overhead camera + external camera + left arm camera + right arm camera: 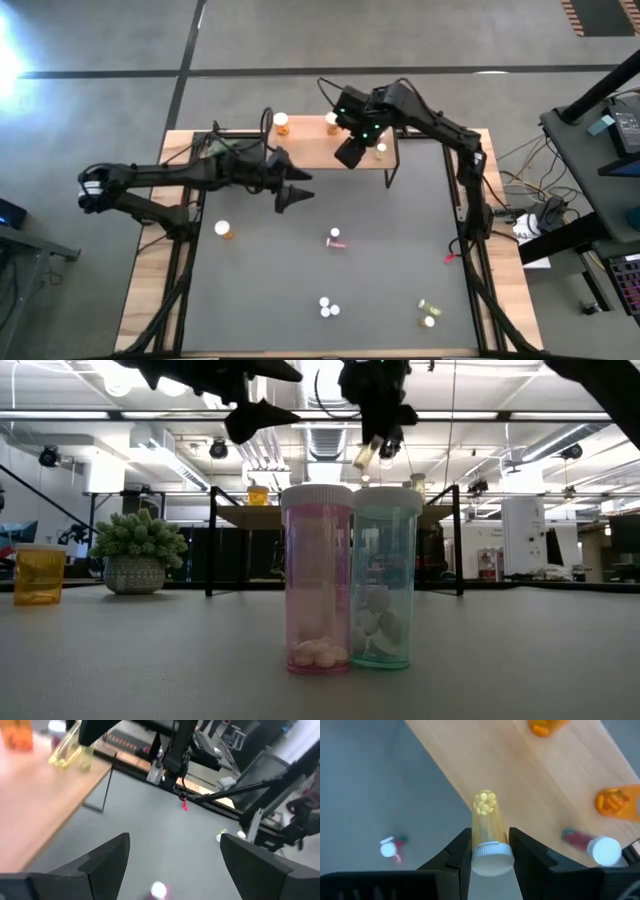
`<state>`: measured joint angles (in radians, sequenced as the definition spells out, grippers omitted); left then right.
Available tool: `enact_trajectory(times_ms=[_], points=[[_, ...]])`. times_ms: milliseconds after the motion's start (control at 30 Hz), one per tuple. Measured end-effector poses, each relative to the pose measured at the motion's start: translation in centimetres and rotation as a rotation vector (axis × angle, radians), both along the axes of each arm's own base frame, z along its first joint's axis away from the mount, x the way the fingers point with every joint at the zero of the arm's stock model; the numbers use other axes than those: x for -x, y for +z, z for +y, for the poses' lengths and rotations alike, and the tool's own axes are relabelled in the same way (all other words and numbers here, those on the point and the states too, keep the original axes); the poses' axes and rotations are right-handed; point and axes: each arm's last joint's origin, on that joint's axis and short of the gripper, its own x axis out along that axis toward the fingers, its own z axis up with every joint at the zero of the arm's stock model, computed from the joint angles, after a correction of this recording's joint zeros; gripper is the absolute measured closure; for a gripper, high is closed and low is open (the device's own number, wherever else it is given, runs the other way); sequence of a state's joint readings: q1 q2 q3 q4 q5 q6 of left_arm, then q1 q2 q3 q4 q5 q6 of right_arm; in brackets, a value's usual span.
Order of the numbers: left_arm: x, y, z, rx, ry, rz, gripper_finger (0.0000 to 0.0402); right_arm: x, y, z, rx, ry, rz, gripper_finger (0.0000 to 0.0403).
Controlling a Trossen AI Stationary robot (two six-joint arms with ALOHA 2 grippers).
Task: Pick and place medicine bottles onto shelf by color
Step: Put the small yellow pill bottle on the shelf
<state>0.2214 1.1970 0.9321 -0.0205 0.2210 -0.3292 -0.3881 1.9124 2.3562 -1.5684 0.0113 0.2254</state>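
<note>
My right gripper (352, 152) hangs over the light-wood shelf (305, 148), shut on a yellow bottle (485, 815) with a white cap. Two orange bottles (617, 802) (545, 726) and a pink bottle (595, 846) are on the shelf top. My left gripper (303, 188) hovers open over the mat just near of the shelf, with nothing between its fingers. On the mat are an orange bottle (225, 230), a pink bottle on its side (336, 238), a yellow-green one (428, 312), and a pink (318, 580) and a teal bottle (385, 580) standing upright side by side. My right gripper pinches the yellow bottle between its two fingers at the cap end (486, 839), on the body just below the white cap. The fingers point steeply down, and the bottle lies along them with its bottom (484, 802) pointing away. It hangs tilted, clear of the shelf.
A potted green plant (135, 550) stands at the mat's far left. A small red object (450, 258) lies near the right arm's base. Thin black legs (390, 172) carry the shelf. Open mat lies between the scattered bottles.
</note>
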Motion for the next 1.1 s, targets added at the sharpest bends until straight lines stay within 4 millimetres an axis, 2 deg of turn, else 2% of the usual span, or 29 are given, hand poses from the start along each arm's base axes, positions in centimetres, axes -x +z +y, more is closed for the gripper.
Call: enact_trajectory(times_ms=[167, 367, 500, 633, 800, 967, 1100], points=[[-1.7, -0.5, 0.4, -0.091, -0.027, -0.069, 0.0107, 0.9, 1.7, 1.2, -0.011, -0.015, -0.060, 0.0296], [-3.4, -1.6, 0.7, -0.169, -0.069, -0.098, 0.0107, 0.4, 1.9, 3.5, -0.028, 0.031, -0.071, 0.0296], [-3.8, -1.3, 0.8, -0.186, -0.071, -0.103, 0.0107, 0.3, 2.3, 5.1, -0.064, 0.079, -0.090, 0.0296], [-3.8, -0.6, 1.2, -0.342, 0.022, -0.108, 0.0107, 0.5, 2.9, 6.5, -0.074, 0.087, -0.110, 0.0296], [-4.1, 0.1, 1.4, -0.502, 0.062, -0.134, 0.0107, 0.2, 3.6, 7.4, -0.076, 0.076, -0.184, 0.0296], [-4.7, -0.3, 1.2, -0.501, 0.025, -0.127, 0.0107, -0.4, 4.3, 7.6, -0.102, 0.089, -0.294, 0.0296], [-4.6, -0.1, 1.3, -0.510, 0.074, -0.125, 0.0107, -0.5, 4.5, 7.8, -0.105, 0.097, -0.319, 0.0296]])
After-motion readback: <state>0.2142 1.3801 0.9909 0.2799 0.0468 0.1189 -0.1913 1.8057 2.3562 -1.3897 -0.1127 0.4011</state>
